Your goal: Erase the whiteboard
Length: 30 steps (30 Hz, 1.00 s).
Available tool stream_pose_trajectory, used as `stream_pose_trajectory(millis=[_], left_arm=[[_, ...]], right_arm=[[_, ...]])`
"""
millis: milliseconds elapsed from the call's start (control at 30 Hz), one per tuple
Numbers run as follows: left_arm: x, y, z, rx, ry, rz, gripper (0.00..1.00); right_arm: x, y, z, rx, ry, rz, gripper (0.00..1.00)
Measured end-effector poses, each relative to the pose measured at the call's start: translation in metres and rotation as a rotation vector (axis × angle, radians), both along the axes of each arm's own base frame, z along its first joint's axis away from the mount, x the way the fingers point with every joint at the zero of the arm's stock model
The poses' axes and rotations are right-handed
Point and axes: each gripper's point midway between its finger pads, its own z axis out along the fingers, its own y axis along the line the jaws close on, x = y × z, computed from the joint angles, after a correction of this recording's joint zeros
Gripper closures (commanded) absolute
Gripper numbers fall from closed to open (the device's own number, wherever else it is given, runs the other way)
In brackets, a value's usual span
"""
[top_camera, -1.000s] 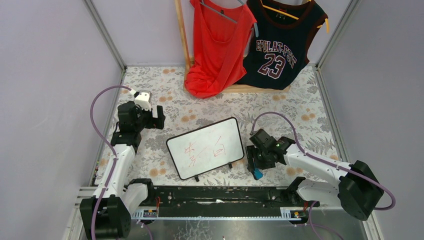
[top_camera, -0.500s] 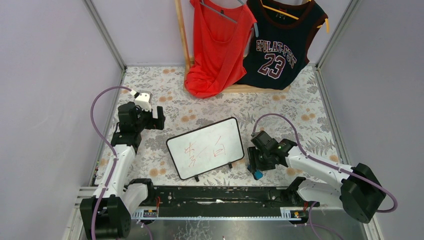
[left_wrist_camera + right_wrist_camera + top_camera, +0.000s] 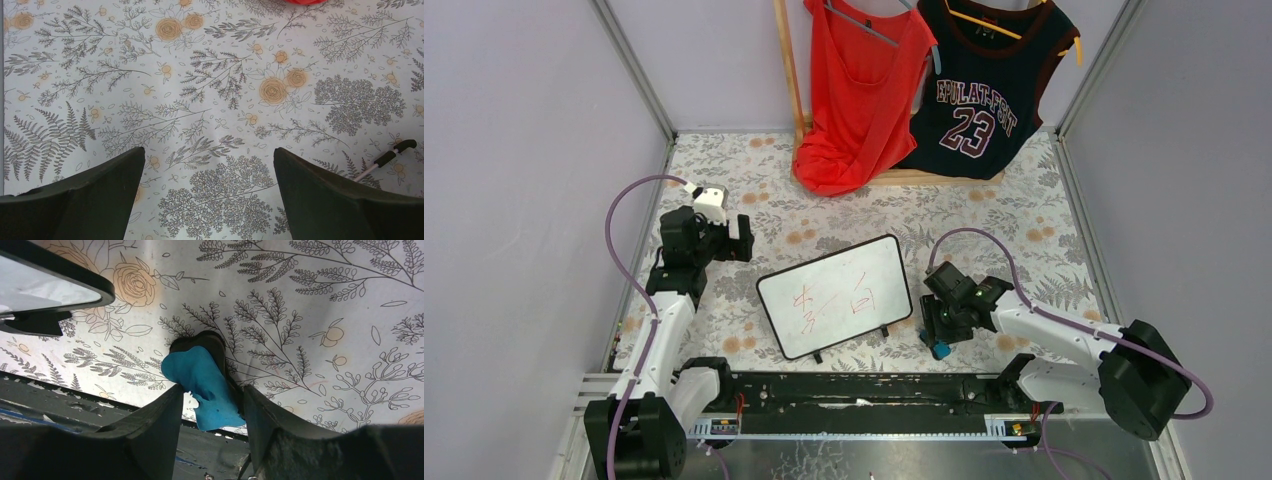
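Note:
The whiteboard (image 3: pixel 834 295) stands tilted in the middle of the table, black-framed, with red scribbles on it. Its corner (image 3: pixel 75 282) shows at the upper left of the right wrist view. The small blue eraser (image 3: pixel 940 349) lies just right of the board near the front rail. My right gripper (image 3: pixel 941 338) is down over it, and the jaws are part open on both sides of the eraser (image 3: pixel 205 382). My left gripper (image 3: pixel 742 238) is open and empty above the tablecloth, left of and behind the board; in the left wrist view (image 3: pixel 207 152) only cloth lies between the fingers.
A red top (image 3: pixel 859 90) and a dark jersey (image 3: pixel 984 85) hang on a wooden rack at the back. The black front rail (image 3: pixel 854 390) runs just below the eraser. Part of the whiteboard shows at the right of the left wrist view.
My right gripper has settled slightly lower and closer round the blue eraser. The left arm and the whiteboard have not moved.

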Motion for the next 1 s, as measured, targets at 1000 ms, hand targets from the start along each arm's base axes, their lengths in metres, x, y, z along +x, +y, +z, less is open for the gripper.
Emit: stream_pose_trajectory(millis=[1000], left_arm=[[-0.0031,-0.0001,-0.0033,0.000,0.003,0.001,0.00]], right_arm=[[0.0021,-0.0028,-0.0020,-0.021,-0.007,-0.024,0.49]])
